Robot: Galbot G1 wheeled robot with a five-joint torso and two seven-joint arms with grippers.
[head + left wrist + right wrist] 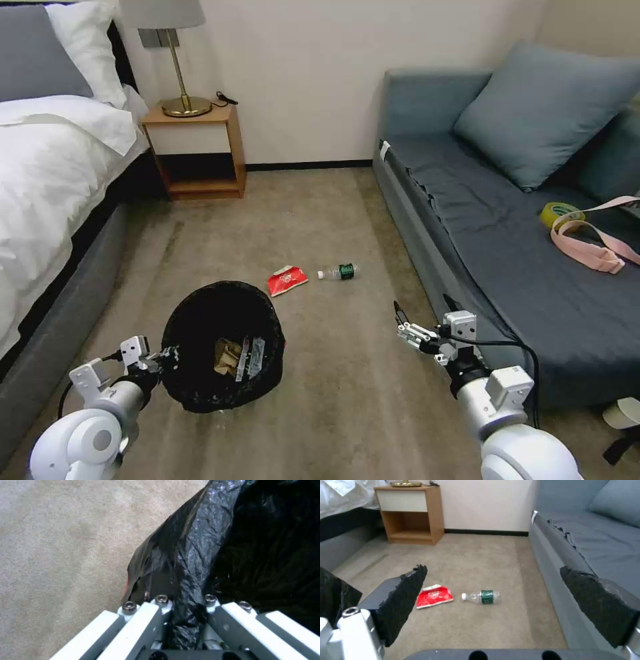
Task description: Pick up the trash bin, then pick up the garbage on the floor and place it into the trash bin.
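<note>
The trash bin (200, 393), lined with a crinkly black bag (200, 542), sits low at the left over the carpet. My left gripper (167, 355) (185, 603) is shut on its near rim. Crumpled brown paper (227, 357) and a shiny wrapper (251, 357) lie inside the bin. A red-and-white snack packet (288, 280) (434, 596) and a small clear bottle with a green label (340, 271) (481, 596) lie side by side on the floor beyond the bin. My right gripper (403, 327) (492, 568) hangs open above the carpet beside the sofa, short of the bottle.
A bed (47, 173) runs along the left and a grey sofa (507, 253) along the right, carrying a yellow tape roll (559, 213) and a pink strap (593, 247). A wooden nightstand (197, 150) with a lamp stands at the far wall. Carpet lies open between them.
</note>
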